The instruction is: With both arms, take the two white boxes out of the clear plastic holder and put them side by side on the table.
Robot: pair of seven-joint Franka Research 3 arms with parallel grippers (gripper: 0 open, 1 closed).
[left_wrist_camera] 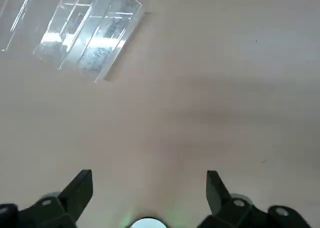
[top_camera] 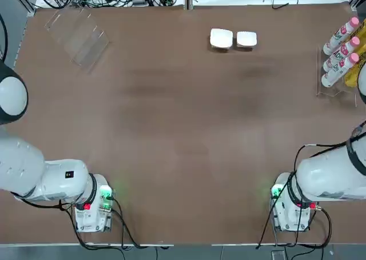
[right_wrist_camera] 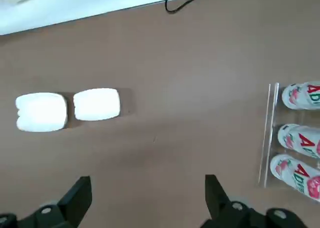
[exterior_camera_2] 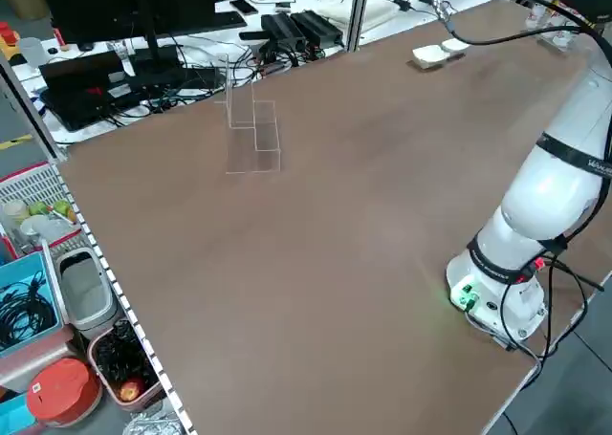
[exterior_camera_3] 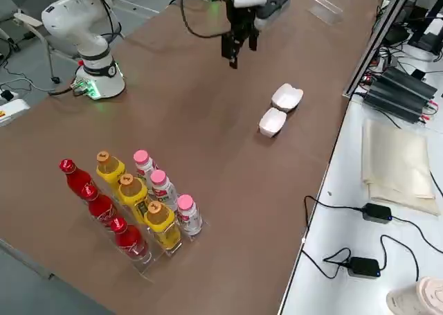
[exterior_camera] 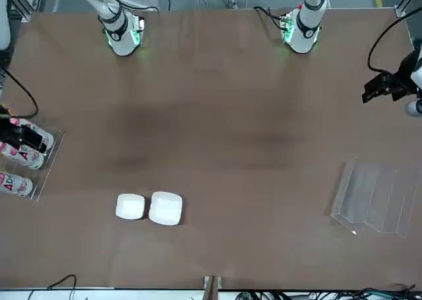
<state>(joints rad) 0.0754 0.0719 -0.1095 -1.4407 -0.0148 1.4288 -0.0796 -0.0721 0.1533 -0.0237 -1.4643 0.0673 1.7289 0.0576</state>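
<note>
Boxes [top_camera: 233, 39], 2 white, lie side by side, clear holder [top_camera: 78, 36] well apart

The two white boxes [top_camera: 233, 39] lie side by side, not touching, well apart from the clear plastic holder [top_camera: 79, 36].

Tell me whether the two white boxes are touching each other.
Apart. In the right wrist view a thin dark strip of table separates the larger box from the smaller box; the top view shows the same narrow gap.
</note>
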